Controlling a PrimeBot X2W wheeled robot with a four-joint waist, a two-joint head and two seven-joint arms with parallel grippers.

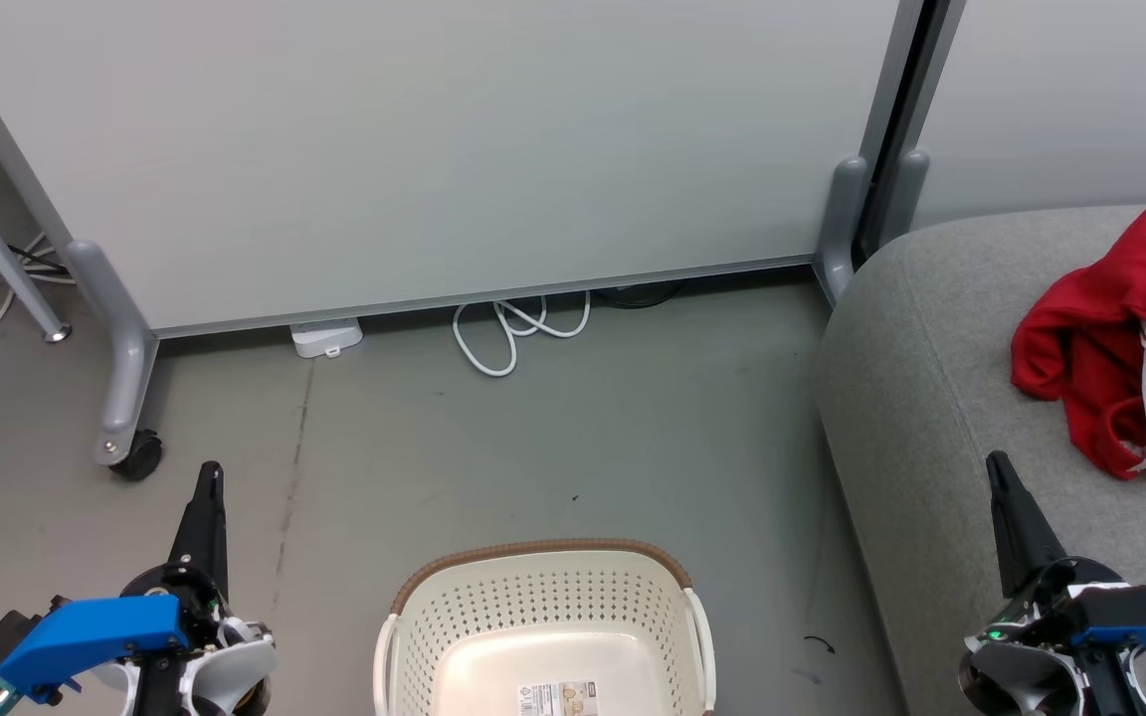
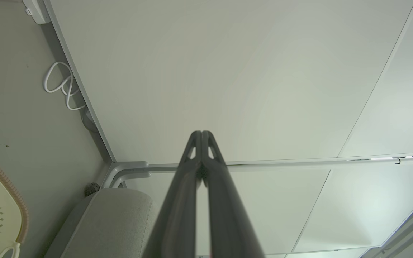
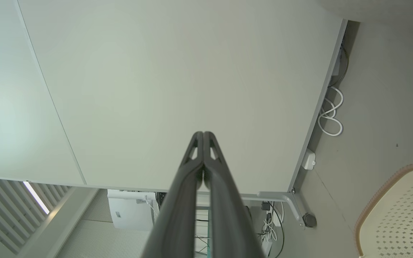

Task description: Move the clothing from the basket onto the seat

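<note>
The red clothing [image 1: 1110, 338] with a white striped cuff lies crumpled on the grey seat [image 1: 931, 398] at the right. On the floor at the bottom centre stands the cream basket [image 1: 543, 617], holding no fabric, a paper label on its base; its rim also shows in the wrist views [image 2: 2, 179] [image 3: 393, 186]. My left gripper [image 1: 210, 475] is shut and holds nothing, low at the left over bare floor. My right gripper [image 1: 999, 467] is shut and holds nothing, above the seat's front part, just below and left of the clothing. Both wrist views show the fingers pressed together [image 2: 202, 133] [image 3: 203, 134].
A pale partition panel [image 1: 434, 149] on grey castor feet [image 1: 125, 398] closes off the back. A white cable loop [image 1: 513, 333] and a white box [image 1: 326, 338] lie at its foot. More cables lie at the far left.
</note>
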